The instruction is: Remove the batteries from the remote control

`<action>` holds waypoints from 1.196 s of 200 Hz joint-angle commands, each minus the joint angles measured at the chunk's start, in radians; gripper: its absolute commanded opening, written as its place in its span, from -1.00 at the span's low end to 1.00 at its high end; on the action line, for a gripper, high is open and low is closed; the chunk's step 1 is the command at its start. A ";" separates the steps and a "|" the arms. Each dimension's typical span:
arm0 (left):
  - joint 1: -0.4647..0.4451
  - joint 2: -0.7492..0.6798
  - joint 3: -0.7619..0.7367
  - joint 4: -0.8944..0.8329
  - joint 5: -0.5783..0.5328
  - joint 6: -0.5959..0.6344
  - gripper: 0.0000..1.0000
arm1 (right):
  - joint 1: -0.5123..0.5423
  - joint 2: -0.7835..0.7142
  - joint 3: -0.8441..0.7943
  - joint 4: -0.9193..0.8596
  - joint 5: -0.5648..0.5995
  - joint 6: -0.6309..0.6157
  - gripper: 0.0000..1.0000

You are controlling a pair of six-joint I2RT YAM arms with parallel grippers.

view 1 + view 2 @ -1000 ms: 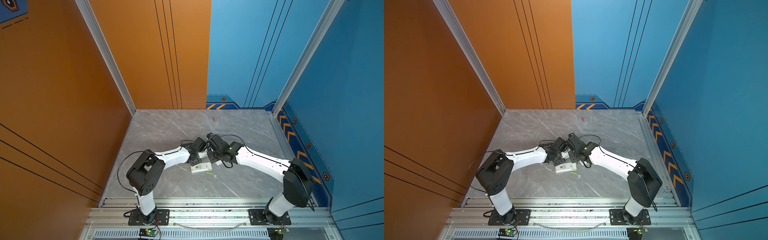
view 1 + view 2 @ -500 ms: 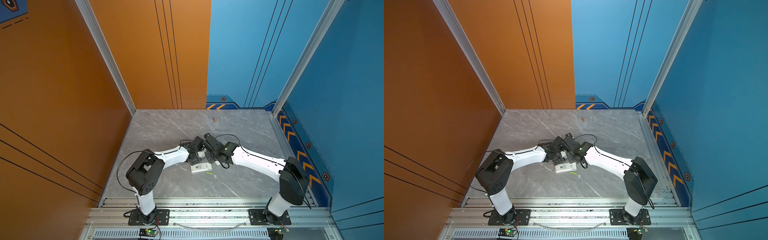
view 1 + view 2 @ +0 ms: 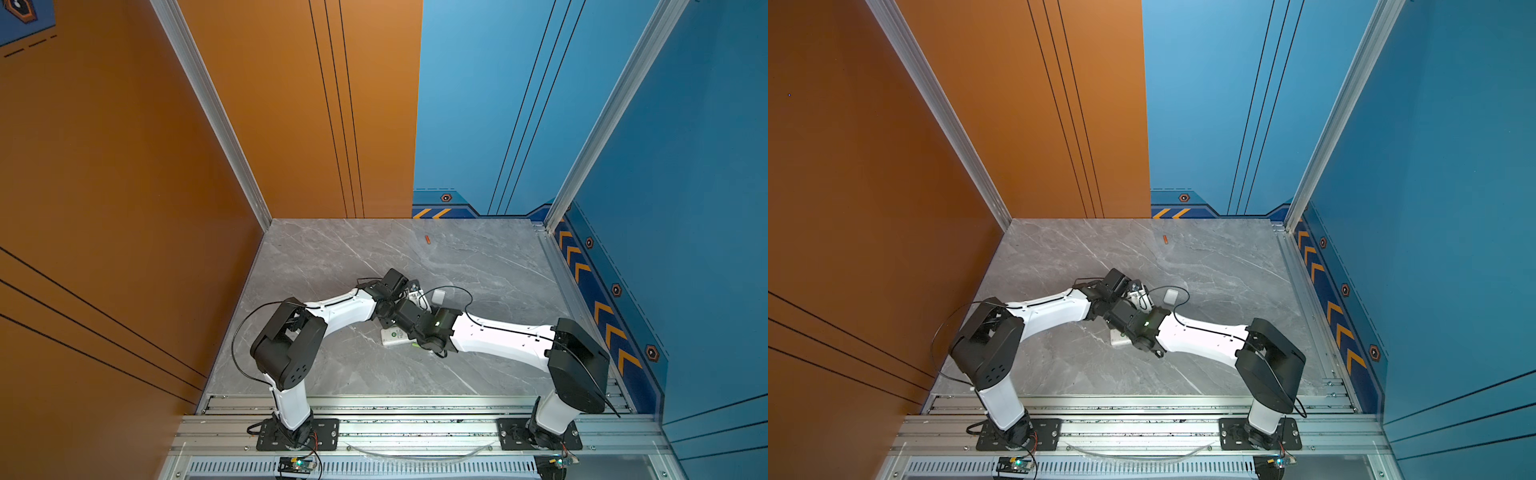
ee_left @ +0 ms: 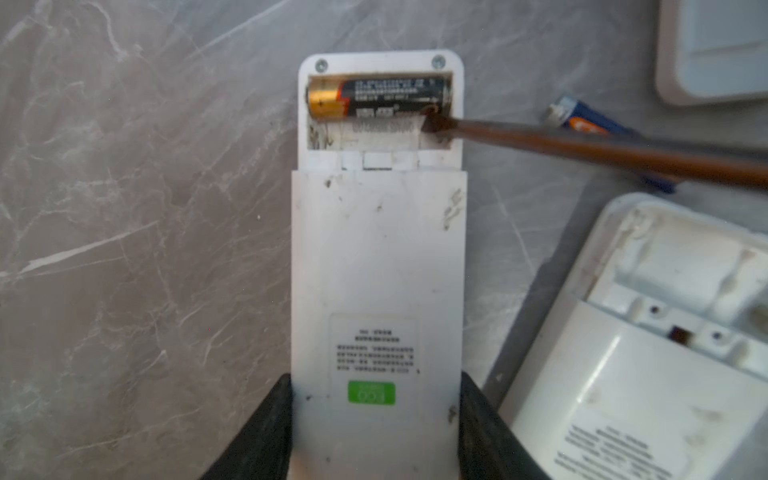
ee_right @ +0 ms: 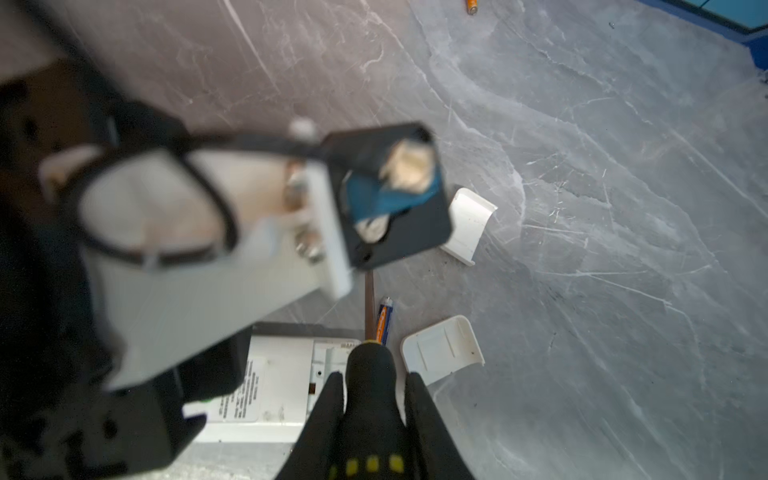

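left gripper (image 4: 376,380) clamps the remote (image 4: 376,249), right gripper (image 5: 374,380) the screwdriver (image 4: 582,149); the battery (image 4: 378,97) looks light and slick, so I'd lever its screwdriver-side end.

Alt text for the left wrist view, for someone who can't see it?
The left gripper clamps a white remote, back up, its open compartment holding one black-and-gold battery. A screwdriver tip sits at the battery's end; a blue battery lies loose on the table nearby.

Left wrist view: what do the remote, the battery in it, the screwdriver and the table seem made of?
Remote: matte white plastic, scuffed.
Battery: probably metal under a glossy black-and-gold wrap.
Screwdriver: brown dull shaft, likely metal, perhaps rusty.
Table: grey stone look with white veins; real marble or print, unclear.
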 commanded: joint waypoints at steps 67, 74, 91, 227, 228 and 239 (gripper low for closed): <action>-0.038 -0.005 0.035 -0.143 0.003 -0.078 -0.79 | 0.170 0.146 -0.086 -0.010 0.216 -0.087 -1.00; -0.035 -0.006 0.034 -0.144 0.013 -0.082 -0.79 | 0.180 0.149 -0.089 -0.013 0.233 -0.071 -1.00; -0.035 -0.006 0.036 -0.148 0.028 -0.089 -0.79 | 0.198 0.172 -0.106 -0.017 0.291 -0.023 -1.00; -0.010 -0.047 0.011 -0.160 0.087 -0.120 -0.79 | 0.225 0.115 -0.143 -0.074 0.481 0.280 -1.00; -0.009 -0.047 0.011 -0.160 0.088 -0.120 -0.79 | 0.225 0.113 -0.144 -0.073 0.480 0.280 -1.00; -0.005 -0.054 0.007 -0.159 0.088 -0.120 -0.79 | 0.221 0.082 -0.155 -0.055 0.467 0.272 -1.00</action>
